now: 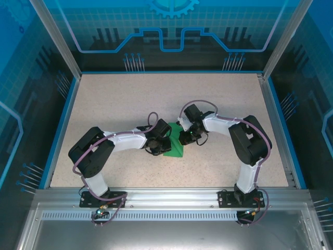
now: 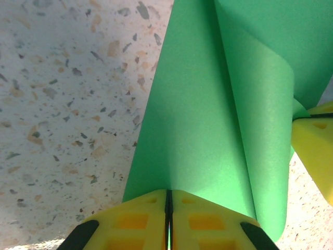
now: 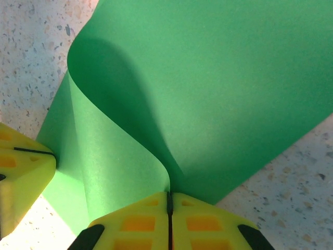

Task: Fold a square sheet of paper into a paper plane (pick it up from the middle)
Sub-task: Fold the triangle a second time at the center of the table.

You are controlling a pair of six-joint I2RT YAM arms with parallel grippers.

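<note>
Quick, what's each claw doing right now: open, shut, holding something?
The left gripper is slightly open at the green paper.
The right gripper is shut on the green paper.

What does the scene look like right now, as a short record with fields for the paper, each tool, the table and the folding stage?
paper: green, mid-table, one flap curled over in a loose loop, not pressed flat
left tool: slightly open at the paper's edge
right tool: shut on the paper where the curl comes down, close beside the left tool
table: speckled beige, blue-edged
stage: mid-fold, no dart shape yet
</note>
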